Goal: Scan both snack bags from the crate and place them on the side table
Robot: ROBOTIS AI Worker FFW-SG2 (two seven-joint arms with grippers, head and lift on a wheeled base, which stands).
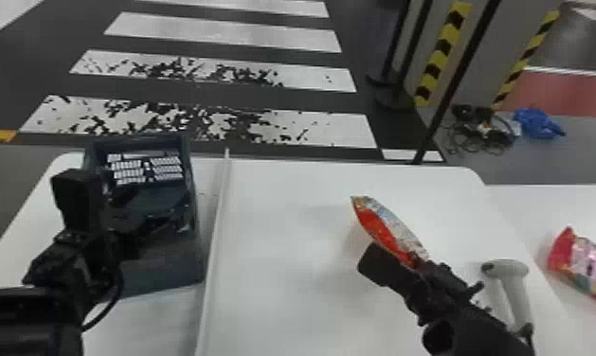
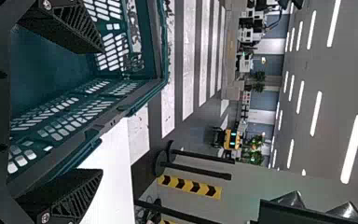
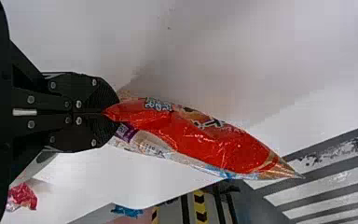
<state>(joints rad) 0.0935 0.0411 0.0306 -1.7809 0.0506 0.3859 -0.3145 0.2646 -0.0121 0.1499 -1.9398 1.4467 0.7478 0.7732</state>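
In the head view my left gripper (image 1: 155,211) is at the dark crate (image 1: 161,270) on the left of the table. The left wrist view has this gripper (image 2: 100,112) wide open with nothing held, beside the teal crate wall (image 2: 46,63). Right of the table's middle, my right gripper (image 1: 408,265) is shut on one end of a red and silver snack bag (image 1: 386,227). That bag (image 3: 205,137) sticks out from the right gripper (image 3: 114,113) in the right wrist view. A pink snack bag (image 1: 588,265) lies on the side table (image 1: 514,201). The white scanner (image 1: 512,284) is beside my right arm.
A raised strip (image 1: 218,218) divides the main table (image 1: 287,265) between the crate and my right arm. The side table adjoins on the right. Beyond the tables, a dark pole (image 1: 448,94), cables (image 1: 483,135) and a blue bundle (image 1: 538,124) are visible.
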